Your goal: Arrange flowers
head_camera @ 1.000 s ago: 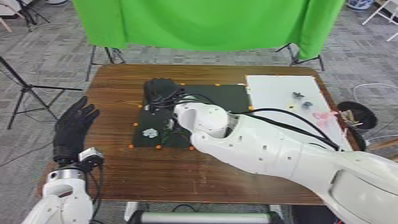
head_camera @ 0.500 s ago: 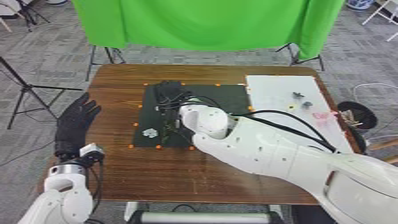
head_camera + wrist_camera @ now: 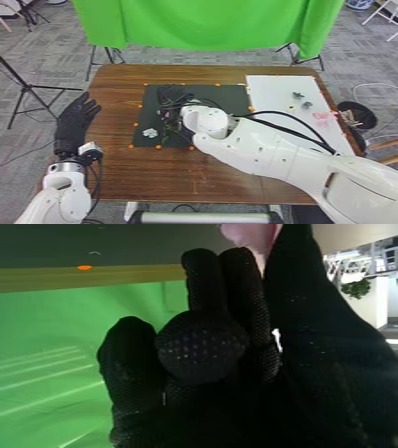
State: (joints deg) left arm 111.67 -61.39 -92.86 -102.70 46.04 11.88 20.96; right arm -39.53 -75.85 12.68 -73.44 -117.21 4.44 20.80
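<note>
Got pink flower (image 3: 247, 235) pinched narrow in right hand (image 3: 200, 344), over mat (image 3: 233, 94), with left hand (image 3: 75, 120) relaxed off to side. Looks light, probably fake (just guessing). Expect soft petals, easy to crush, on stiffer stem. Take hold by stem just under bloom, not by petals. Squeeze gently, but enough to stop twisting.

Brown wood tabletop (image 3: 133, 175). Dark mat (image 3: 233, 95) on it, orange dots (image 3: 159, 147) along its edges, white flower (image 3: 149, 132) near its left edge. White sheet (image 3: 275, 86) at right: two small dark pieces (image 3: 298, 95), pink thing (image 3: 323, 115) near its right edge, too small to tell.
</note>
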